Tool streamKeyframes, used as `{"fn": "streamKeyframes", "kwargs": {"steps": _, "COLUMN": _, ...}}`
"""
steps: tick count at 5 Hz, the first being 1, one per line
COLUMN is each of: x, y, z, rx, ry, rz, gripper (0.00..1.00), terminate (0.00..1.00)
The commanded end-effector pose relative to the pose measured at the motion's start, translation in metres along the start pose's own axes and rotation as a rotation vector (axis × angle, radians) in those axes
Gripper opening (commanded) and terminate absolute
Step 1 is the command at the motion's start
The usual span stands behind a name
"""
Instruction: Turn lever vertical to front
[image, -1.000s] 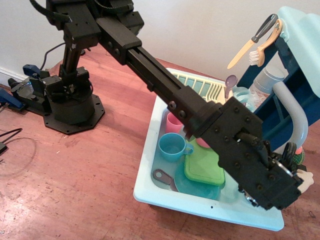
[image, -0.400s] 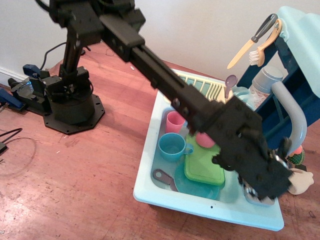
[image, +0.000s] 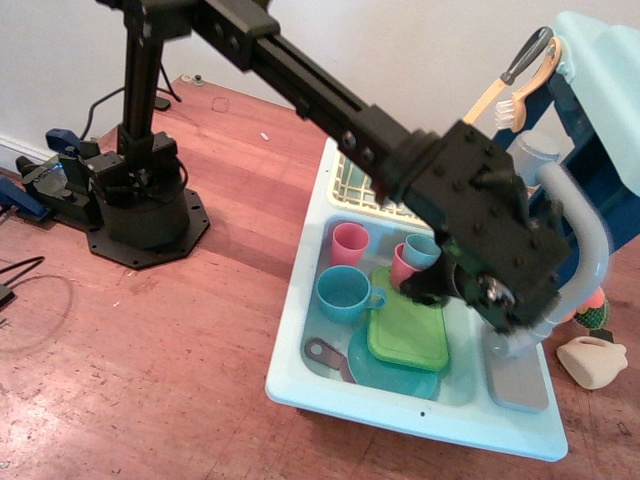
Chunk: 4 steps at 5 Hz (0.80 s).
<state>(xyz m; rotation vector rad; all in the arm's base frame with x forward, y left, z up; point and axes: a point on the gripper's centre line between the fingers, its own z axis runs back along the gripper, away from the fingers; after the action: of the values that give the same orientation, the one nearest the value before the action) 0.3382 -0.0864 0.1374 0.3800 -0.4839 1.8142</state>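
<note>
The grey toy tap stands at the right end of the light-blue sink (image: 300, 352). Its arched spout pipe (image: 598, 240) curves down to a joint above the flat grey base (image: 520, 385). The black gripper (image: 520, 315) is above and left of that joint, and its bulky wrist block (image: 480, 235) covers the fingers. I cannot see whether they are open or shut. The short light-grey lever is hidden behind the gripper.
The basin holds a blue cup (image: 345, 293), a pink cup (image: 350, 243), a green lid (image: 405, 335), a teal plate (image: 392, 376) and a small pan (image: 325, 352). A dish rack (image: 350, 180) sits behind. A beige jug (image: 592, 360) lies right of the sink. Utensils (image: 520, 80) hang from the blue shelf (image: 600, 150).
The arm has swung up and back from the sink's front right corner. The gripper head now sits up and back from the tap's lower joint, and the dish rack is half covered.
</note>
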Motion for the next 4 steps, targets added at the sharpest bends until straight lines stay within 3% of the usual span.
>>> {"fn": "streamKeyframes", "kwargs": {"steps": 1, "x": -0.014, "y": -0.011, "z": 0.009, "rx": 0.049, "ry": 0.099, "rz": -0.126, "gripper": 1.0, "terminate": 0.0}}
{"fn": "streamKeyframes", "kwargs": {"steps": 2, "x": -0.017, "y": -0.022, "z": 0.007, "rx": -0.064, "ry": 0.142, "rz": -0.091, "gripper": 1.0, "terminate": 0.0}}
{"fn": "streamKeyframes", "kwargs": {"steps": 3, "x": -0.014, "y": -0.013, "z": 0.018, "rx": -0.272, "ry": 0.061, "rz": 0.087, "gripper": 1.0, "terminate": 0.0}}
{"fn": "streamKeyframes", "kwargs": {"steps": 4, "x": -0.014, "y": -0.013, "z": 0.018, "rx": -0.272, "ry": 0.061, "rz": 0.087, "gripper": 1.0, "terminate": 0.0}}
